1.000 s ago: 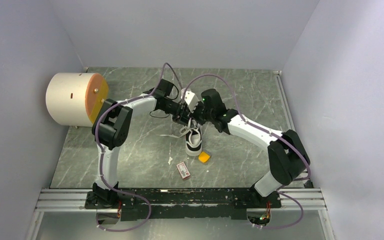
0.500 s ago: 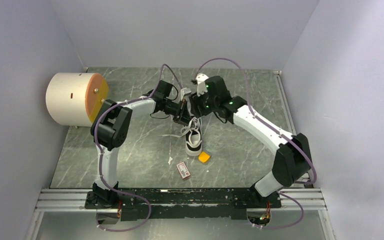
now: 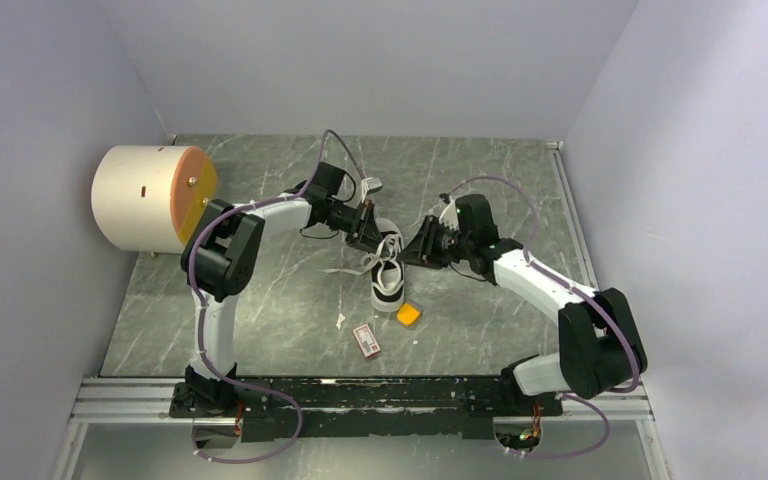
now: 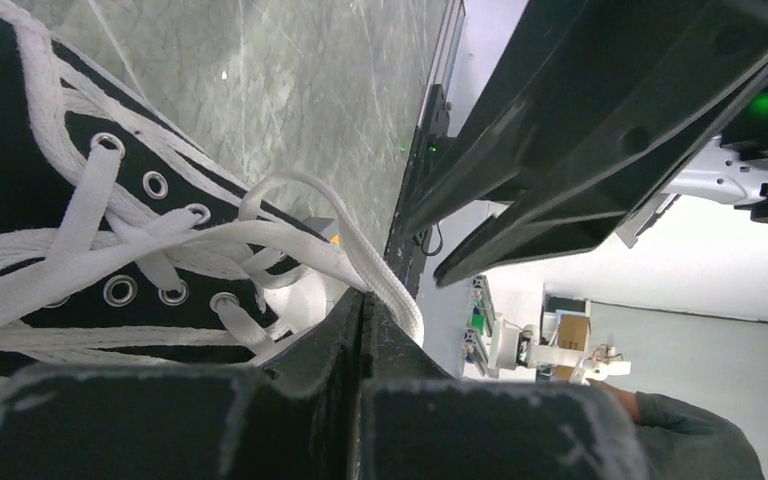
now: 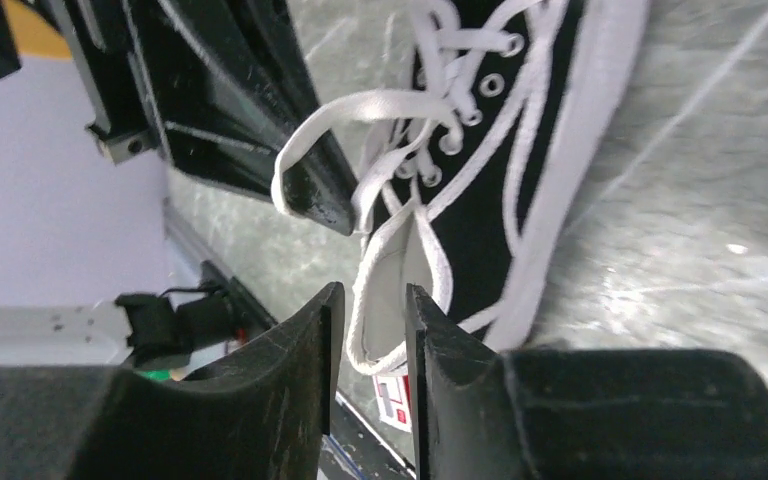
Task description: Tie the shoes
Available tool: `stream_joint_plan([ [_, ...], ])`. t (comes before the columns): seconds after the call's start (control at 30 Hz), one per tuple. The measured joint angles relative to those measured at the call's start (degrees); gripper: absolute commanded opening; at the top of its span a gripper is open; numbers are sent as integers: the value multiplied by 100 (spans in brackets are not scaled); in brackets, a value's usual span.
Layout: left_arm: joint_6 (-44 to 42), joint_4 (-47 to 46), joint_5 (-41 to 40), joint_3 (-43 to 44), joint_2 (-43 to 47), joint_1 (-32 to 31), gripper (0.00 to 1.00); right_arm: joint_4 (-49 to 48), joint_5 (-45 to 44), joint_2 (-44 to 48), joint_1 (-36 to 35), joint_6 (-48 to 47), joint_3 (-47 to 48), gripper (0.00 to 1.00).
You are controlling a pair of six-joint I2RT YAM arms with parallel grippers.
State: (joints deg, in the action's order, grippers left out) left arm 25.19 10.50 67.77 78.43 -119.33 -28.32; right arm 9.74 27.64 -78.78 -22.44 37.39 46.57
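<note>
1. Sneaker [image 3: 388,275]: one black-and-white low-top, lying near the middle of the table [image 3: 260,300]. Its white toe points toward the back wall and its open collar points toward the arm bases.
2. Lace [image 3: 345,270]: white. One loose end trails over the table to the left of the sneaker, while the rest crosses the eyelets.
3. Left gripper [image 3: 367,228]: set at the laces of the sneaker, reaching in from the left. In the left wrist view, the left gripper [image 4: 362,300] has its fingers pressed together with no gap. A loop of lace [image 4: 220,235] rises from the eyelets of the sneaker [image 4: 20,200] and runs into the fingertips, so it is clenched on the lace.
4. Right gripper [image 3: 418,250]: just beside the sneaker on its right, level with the laces and apart from the left gripper. In the right wrist view, the right gripper [image 5: 371,292] shows a narrow gap between its fingers [image 5: 325,320], so it is released.
5. A second loop of lace [image 5: 360,103] stretches from the eyelets of the sneaker [image 5: 480,210] to the tip of the left gripper. A lower loop hangs in line with the right gripper's gap. Whether it touches the fingers cannot be told.
6. Block [image 3: 409,315]: small and orange, just beside the heel on its right.
7. Card [image 3: 366,340]: red and white, lying flat near the block and closer to the bases.
8. Drum [image 3: 150,198]: large and cream with an orange face, at the left edge of the table.
</note>
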Motion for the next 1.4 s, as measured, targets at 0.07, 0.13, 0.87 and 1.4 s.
stream_joint_plan([
  [0.07,46,-17,2,-11,0,0,5,-822,450,-46,24,260,-426,41],
  [0.13,109,-50,4,-11,0,0,5,-1541,796,-55,28,341,-798,45],
  [0.87,636,-566,260,-11,0,0,5,-5554,1611,-1237,33,339,-1534,33],
  [1.4,-750,957,-1978,-542,1266,826,70,-4059,874,-450,68,308,-1532,0],
])
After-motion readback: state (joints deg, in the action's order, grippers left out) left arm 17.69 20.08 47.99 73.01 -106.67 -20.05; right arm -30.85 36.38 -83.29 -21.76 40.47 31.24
